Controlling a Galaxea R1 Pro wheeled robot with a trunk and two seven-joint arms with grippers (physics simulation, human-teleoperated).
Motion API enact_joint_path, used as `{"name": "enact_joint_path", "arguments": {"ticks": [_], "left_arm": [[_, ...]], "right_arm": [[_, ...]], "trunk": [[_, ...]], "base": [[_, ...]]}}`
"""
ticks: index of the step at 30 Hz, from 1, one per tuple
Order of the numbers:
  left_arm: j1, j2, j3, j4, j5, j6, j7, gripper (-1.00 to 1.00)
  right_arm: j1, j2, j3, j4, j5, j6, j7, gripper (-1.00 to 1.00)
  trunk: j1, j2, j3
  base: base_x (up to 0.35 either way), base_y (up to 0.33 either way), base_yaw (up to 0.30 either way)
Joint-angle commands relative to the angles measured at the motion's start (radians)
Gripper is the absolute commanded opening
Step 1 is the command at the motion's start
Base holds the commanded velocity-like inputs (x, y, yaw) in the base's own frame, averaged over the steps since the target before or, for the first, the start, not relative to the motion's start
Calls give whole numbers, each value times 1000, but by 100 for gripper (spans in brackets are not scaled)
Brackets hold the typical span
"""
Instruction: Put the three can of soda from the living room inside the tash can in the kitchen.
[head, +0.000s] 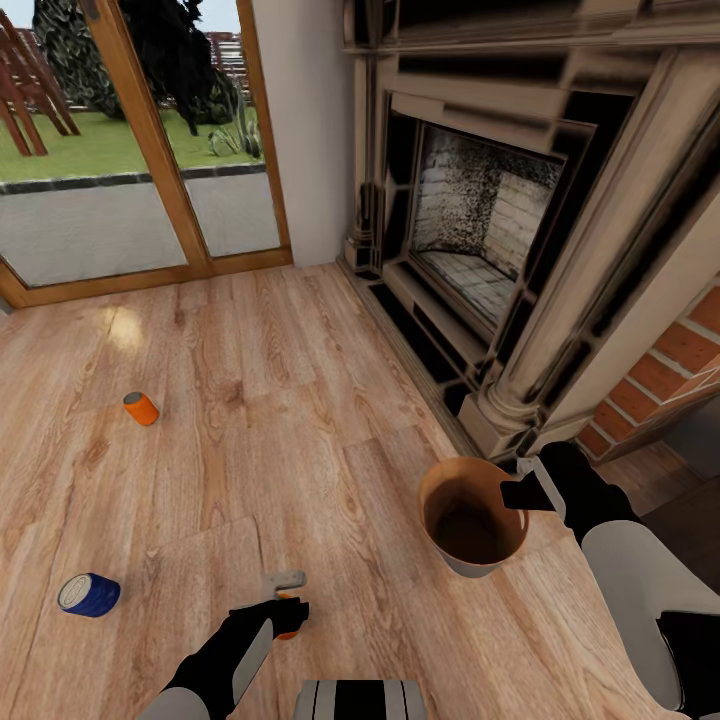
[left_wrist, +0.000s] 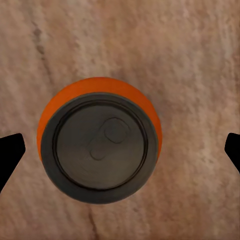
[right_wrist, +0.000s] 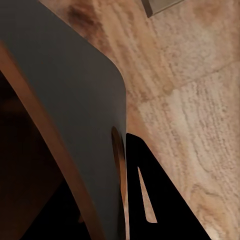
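Observation:
An upright orange can of soda (left_wrist: 100, 145) stands on the wood floor directly under my left gripper (head: 287, 606), which is open, its fingertips (left_wrist: 11, 155) wide apart on either side and not touching the can. A second orange can (head: 141, 408) stands on the floor toward the glass doors. The dark blue can (head: 88, 594) stands at the near left. The trash can (head: 473, 515), pale outside and copper-brown inside, is beside the fireplace base. My right gripper (head: 525, 493) is shut on its rim, with one black finger (right_wrist: 147, 195) outside the wall (right_wrist: 75, 100).
The ornate stone fireplace (head: 500, 230) and its hearth step run along the right, with red brick (head: 670, 370) beyond. Wood-framed glass doors (head: 150, 140) close the far left. Light wood floor (head: 300, 420) spreads between the cans.

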Motion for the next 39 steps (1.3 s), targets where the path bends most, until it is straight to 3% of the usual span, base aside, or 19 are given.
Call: {"name": "enact_joint_path", "arguments": {"ticks": [1, 7, 28, 31, 39], "left_arm": [[0, 0, 0, 0, 0, 0, 0, 100], [0, 0, 0, 0, 0, 1, -2, 100], [1, 0, 0, 0, -1, 0, -2, 100], [0, 0, 0, 0, -1, 1, -2, 100], [1, 0, 0, 0, 0, 1, -2, 100]], "right_arm": [[0, 0, -1, 0, -17, 1, 4, -100], [0, -1, -2, 0, -16, 1, 4, -100], [0, -6, -2, 2, -15, 1, 4, -100], [0, -6, -2, 3, -15, 1, 4, -100], [0, -6, -2, 3, -13, 1, 4, -100]], "trunk": [[0, 0, 0], [2, -1, -15], [2, -1, -15], [3, -2, -27], [3, -2, -27]], "base": [[0, 0, 0], [0, 0, 0], [0, 0, 0], [0, 0, 0], [0, 0, 0]]}}
